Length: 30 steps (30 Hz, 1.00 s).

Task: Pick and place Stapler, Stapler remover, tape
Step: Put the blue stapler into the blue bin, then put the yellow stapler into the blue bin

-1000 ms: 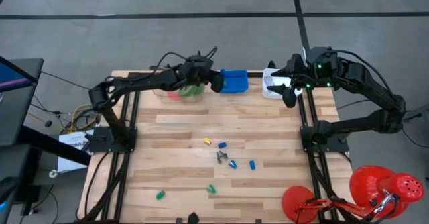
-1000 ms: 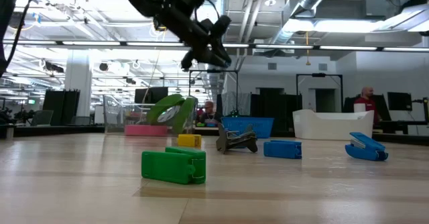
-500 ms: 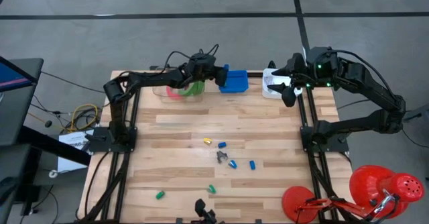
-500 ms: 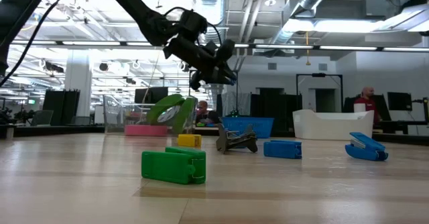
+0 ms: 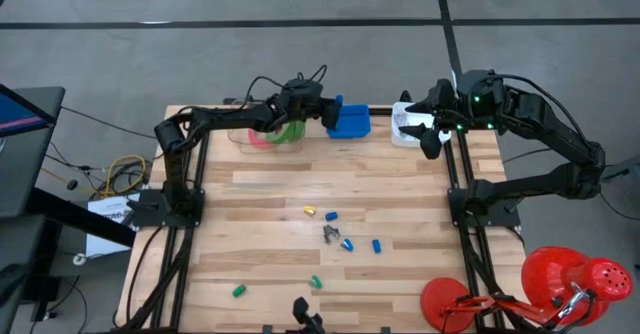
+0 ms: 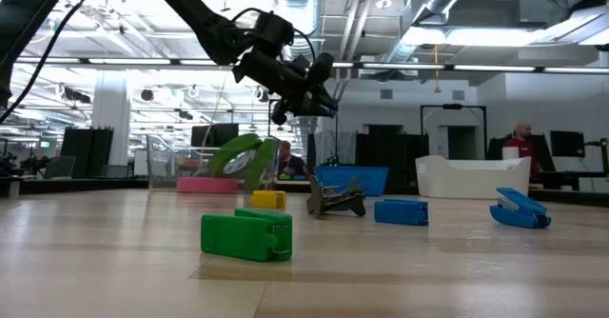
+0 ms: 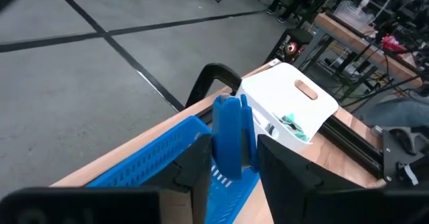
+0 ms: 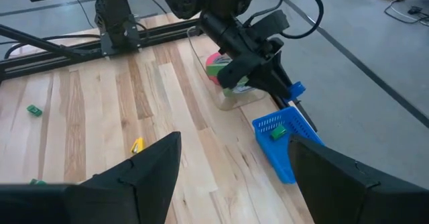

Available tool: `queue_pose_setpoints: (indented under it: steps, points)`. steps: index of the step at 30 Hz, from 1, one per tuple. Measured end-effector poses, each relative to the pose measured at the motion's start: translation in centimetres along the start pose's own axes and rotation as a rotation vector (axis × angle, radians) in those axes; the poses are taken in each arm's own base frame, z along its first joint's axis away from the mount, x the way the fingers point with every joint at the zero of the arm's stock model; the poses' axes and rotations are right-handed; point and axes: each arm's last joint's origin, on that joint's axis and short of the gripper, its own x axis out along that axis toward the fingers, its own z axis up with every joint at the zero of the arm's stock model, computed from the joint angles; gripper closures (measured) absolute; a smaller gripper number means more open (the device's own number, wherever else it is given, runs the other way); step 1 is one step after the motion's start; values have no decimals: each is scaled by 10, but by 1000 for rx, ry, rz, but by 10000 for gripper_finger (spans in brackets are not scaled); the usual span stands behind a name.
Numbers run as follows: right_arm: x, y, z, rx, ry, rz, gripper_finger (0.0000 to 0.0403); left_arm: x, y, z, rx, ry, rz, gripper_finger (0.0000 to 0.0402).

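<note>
The left claw is clamped on a small blue stapler, held upright between its fingers just above the blue basket at the upper middle of the high view. A second ago that arm was a little higher and slightly further left; since then it has come down and settled over the basket's left rim, and over the last half second it has hardly moved. My reading is that this stapler is at the point of release, so one more piece is about to be sorted.

The right claw hangs with its jaws wide and empty beside the white bin at the upper right. The tape rolls, pink-red and green, already sit in the clear tub at the upper left. Several small blue, green and yellow pieces, and a darker one that is probably a staple remover, are scattered on the bench below the middle of the frame.

I can read no brand, label or writing on anything.
</note>
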Motion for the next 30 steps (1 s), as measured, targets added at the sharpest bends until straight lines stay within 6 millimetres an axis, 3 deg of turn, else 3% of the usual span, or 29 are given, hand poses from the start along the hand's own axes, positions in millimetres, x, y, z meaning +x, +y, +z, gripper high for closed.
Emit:
queue_pose_setpoints:
  steps: [10,18,22,30]
  points:
    - [0,0,0,0,0,0,138,0,-2,-1,-24,10,-22,190]
    - [0,0,0,0,0,0,138,-8,-12,5,-33,62,-186,179]
    - [0,0,0,0,0,0,138,-25,-32,17,67,58,-312,188]
    - [0,0,0,-4,0,2,138,-83,-93,32,463,25,-499,195]
